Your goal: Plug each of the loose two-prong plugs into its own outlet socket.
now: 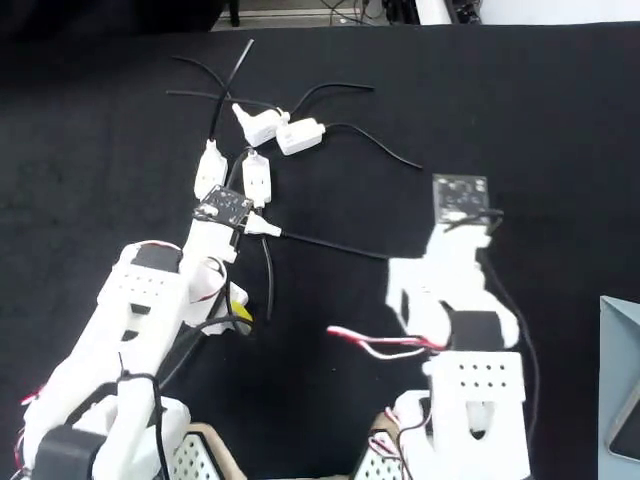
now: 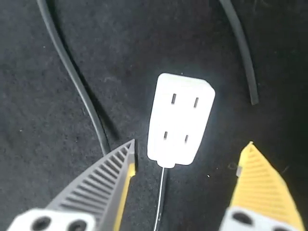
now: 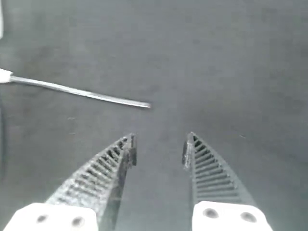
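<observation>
A white outlet block (image 2: 180, 118) with two pairs of slots lies flat on the black cloth, its thin cord trailing back toward my left gripper (image 2: 191, 145). That gripper hangs open just above the block's cord end, the grey finger (image 2: 115, 168) on one side and the yellow finger (image 2: 255, 178) on the other. In the high view several white plugs and outlet blocks (image 1: 258, 178) cluster with black cords ahead of the left arm's wrist (image 1: 222, 207). My right gripper (image 3: 160, 139) is open over bare cloth, with a cable end (image 3: 77, 91) lying ahead of it.
Black cords (image 2: 77, 86) run beside the outlet block. One white plug (image 1: 262, 226) has a cord stretching toward the right arm (image 1: 460, 197). A grey box (image 1: 622, 380) stands at the table's right edge.
</observation>
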